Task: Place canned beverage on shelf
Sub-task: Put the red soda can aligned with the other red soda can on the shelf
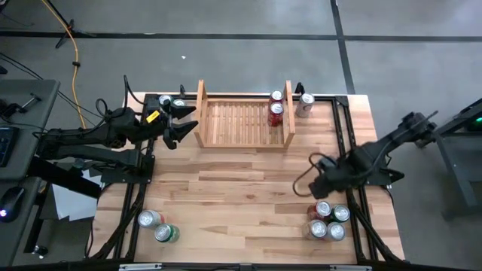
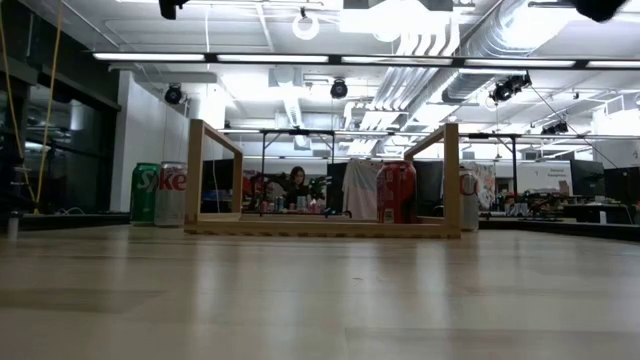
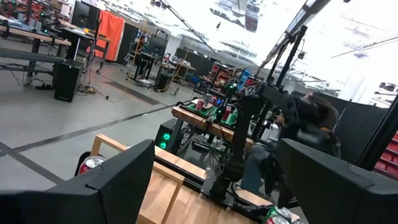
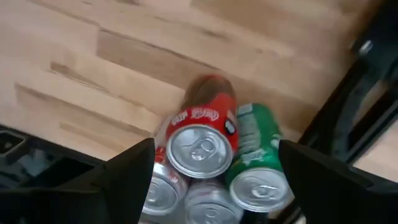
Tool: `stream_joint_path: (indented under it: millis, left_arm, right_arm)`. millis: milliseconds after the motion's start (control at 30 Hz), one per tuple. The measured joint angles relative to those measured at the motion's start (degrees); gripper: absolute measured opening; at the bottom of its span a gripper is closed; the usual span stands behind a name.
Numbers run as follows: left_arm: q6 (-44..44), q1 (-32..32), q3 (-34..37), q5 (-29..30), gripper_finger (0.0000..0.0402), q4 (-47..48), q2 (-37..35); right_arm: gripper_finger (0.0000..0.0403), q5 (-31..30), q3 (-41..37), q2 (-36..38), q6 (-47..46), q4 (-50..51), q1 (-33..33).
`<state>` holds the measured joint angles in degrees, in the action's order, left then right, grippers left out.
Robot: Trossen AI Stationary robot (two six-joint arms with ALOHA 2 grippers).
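I hold the right gripper (image 4: 211, 162) with fingers spread above the red can (image 4: 202, 140), in a cluster well away from the shelf (image 1: 242, 120), which holds two red cans. Next I descend and clamp. The left gripper (image 1: 181, 120), fingers apart, waits beside the shelf

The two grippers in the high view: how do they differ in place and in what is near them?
The left gripper hangs at the far left, beside the shelf, while the right gripper hangs at the near right. The left gripper has two cans just beyond it; the right gripper is over a cluster of four cans, with a red can below it. Both are open and hold nothing.
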<state>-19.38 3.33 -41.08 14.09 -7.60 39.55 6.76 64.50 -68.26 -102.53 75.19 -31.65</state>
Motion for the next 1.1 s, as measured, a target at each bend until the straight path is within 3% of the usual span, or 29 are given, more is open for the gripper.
stream_joint_path:
  millis: [300, 467, 700, 1100]
  left_arm:
    - [0.0, 0.0, 0.0, 0.0, 0.0335, 0.0, 0.0]
    - [0.0, 0.0, 0.0, 0.0, 0.0335, 0.0, 0.0]
    - [0.0, 0.0, 0.0, 0.0, 0.0335, 0.0, 0.0]
    - [0.0, 0.0, 0.0, 0.0, 0.0335, 0.0, 0.0]
  right_arm:
    - [0.0327, 0.3, -6.9, -0.7, -12.9, -10.1, -4.6]
    - [0.0327, 0.6, -7.2, -3.6, -12.3, -11.8, -4.5]
    - [0.0327, 5.6, -7.2, -8.9, -9.4, -12.6, -4.5]
    - [0.0327, 5.7, -7.2, -14.2, -6.8, -13.4, -4.5]
